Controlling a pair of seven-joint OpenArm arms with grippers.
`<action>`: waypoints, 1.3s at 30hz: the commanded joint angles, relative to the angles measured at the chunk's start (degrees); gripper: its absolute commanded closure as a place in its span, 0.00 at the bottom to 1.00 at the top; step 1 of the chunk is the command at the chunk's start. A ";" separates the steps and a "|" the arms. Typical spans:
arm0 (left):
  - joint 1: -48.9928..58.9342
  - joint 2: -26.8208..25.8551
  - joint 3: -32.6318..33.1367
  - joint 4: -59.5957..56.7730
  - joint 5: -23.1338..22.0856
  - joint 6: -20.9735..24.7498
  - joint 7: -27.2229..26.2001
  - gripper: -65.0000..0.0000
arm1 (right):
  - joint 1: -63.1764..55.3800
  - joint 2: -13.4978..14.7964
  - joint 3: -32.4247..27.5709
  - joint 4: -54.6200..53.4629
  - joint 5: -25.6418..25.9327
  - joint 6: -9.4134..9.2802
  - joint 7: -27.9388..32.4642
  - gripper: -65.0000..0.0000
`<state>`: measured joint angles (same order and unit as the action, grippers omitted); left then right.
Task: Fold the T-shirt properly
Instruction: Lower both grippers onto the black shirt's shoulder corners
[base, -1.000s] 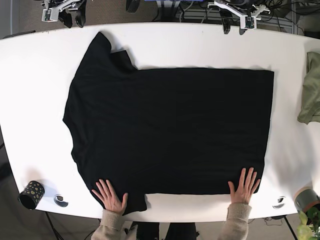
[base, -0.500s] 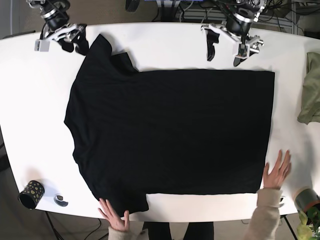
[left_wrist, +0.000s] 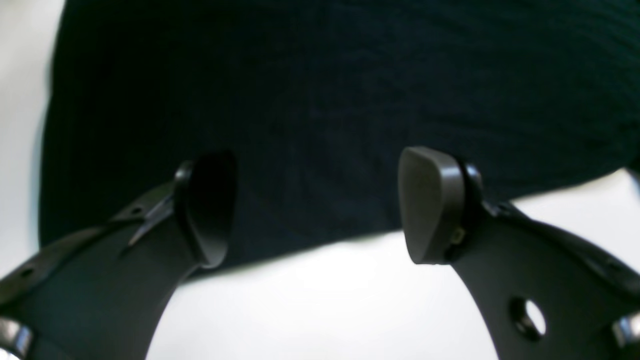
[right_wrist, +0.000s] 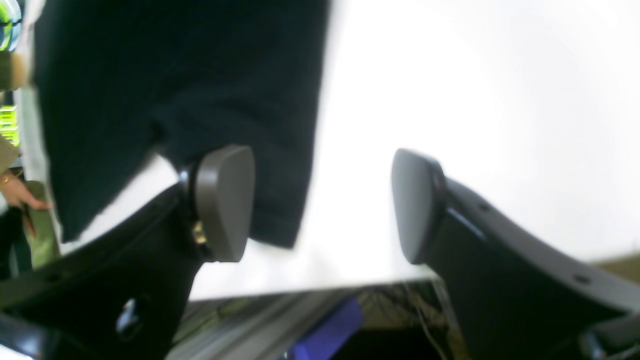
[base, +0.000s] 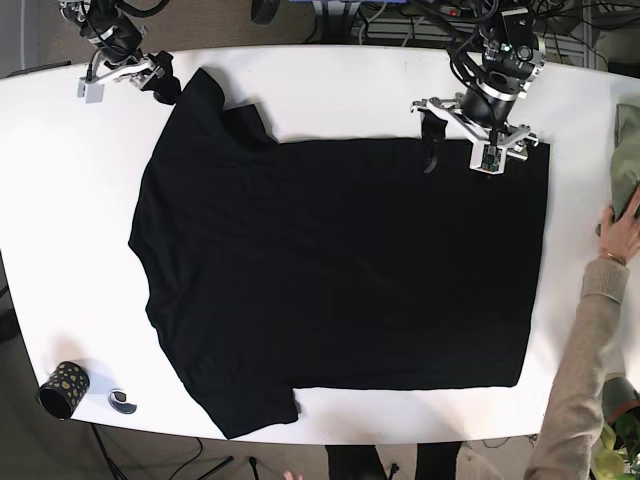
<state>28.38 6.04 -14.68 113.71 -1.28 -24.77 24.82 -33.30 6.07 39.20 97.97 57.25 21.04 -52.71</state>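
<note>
Since half a second ago, the left gripper (base: 458, 143) has moved in from the far table edge to above the far hem of the black T-shirt (base: 340, 270), and the person's hand (base: 622, 228) has left the near right corner and is now reaching toward a green cloth (base: 628, 165) at the right edge. The right gripper (base: 165, 82) is sitting at the far left, right beside the shirt's sleeve.

In the left wrist view, the left gripper's (left_wrist: 317, 205) fingers (left_wrist: 432, 202) are spread wide apart, holding nothing, hovering over the shirt's (left_wrist: 340, 100) hem where it meets the white table (left_wrist: 320, 300). In the right wrist view, the right gripper's (right_wrist: 322, 202) fingers (right_wrist: 225, 200) are also released and empty, with one finger over the sleeve (right_wrist: 175, 100) and the other over bare table (right_wrist: 475, 100).

The white table (base: 60, 220) is carrying a small dark patterned cup (base: 63, 388) at the near left corner.

The T-shirt is lying flat across the middle of the table, spread out, collar end to the left and hem to the right, one sleeve pointing far-left and one near.
</note>
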 joint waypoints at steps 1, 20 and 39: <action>-0.21 -0.20 -1.02 1.15 -0.61 0.20 -0.25 0.28 | -0.15 0.48 -0.04 0.88 1.51 0.72 0.62 0.36; 0.15 -0.11 -1.19 1.06 -0.52 0.20 -0.16 0.28 | 0.11 -1.45 -4.96 -1.31 -1.21 0.46 -5.71 0.36; -0.12 -2.22 -9.28 0.79 -10.63 0.20 -0.16 0.28 | 2.75 -1.54 -5.22 -1.67 -3.41 0.72 -5.71 0.36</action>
<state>28.40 4.23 -23.68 113.60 -10.83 -24.51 26.13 -30.15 4.29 34.02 96.31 56.97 22.96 -57.30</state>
